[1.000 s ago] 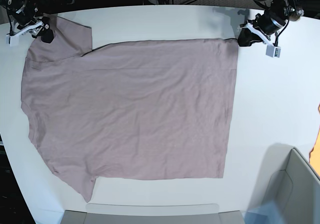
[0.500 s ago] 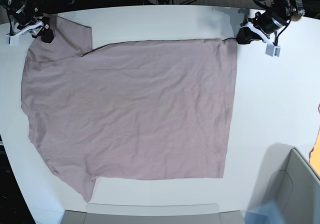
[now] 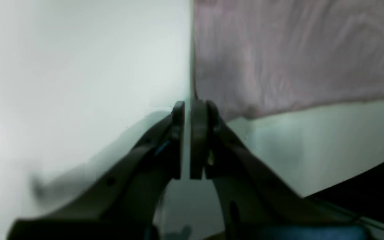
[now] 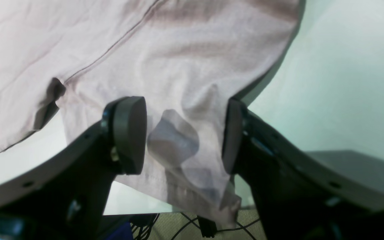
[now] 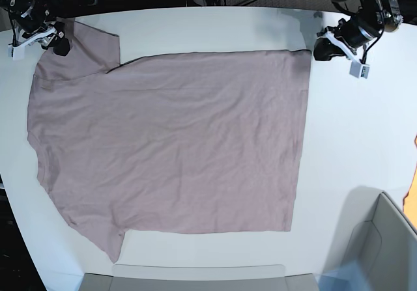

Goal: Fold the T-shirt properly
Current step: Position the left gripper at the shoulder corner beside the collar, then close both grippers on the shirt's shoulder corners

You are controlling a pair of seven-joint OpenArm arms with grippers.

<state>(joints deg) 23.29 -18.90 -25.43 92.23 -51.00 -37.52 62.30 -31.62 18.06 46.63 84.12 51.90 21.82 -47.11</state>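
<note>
The mauve T-shirt (image 5: 169, 141) lies spread flat on the white table (image 5: 352, 128), neck side at the left and hem at the right. My left gripper (image 5: 319, 50) sits just off the hem's far corner. In the left wrist view its fingers (image 3: 192, 106) are shut to a thin slit showing only table, with the T-shirt's (image 3: 295, 56) corner at the right fingertip. My right gripper (image 5: 58, 43) is at the far sleeve. In the right wrist view it (image 4: 183, 133) stands partly open, with a raised fold of the T-shirt's (image 4: 178, 50) sleeve between the pads.
A grey bin (image 5: 384, 239) stands at the near right corner. Another grey container (image 5: 195, 279) runs along the near table edge. Something orange (image 5: 412, 193) shows at the right border. Cables and dark gear lie beyond the far edge.
My left gripper has drifted a little to the right, away from the hem corner. The right gripper and the T-shirt have stayed put.
</note>
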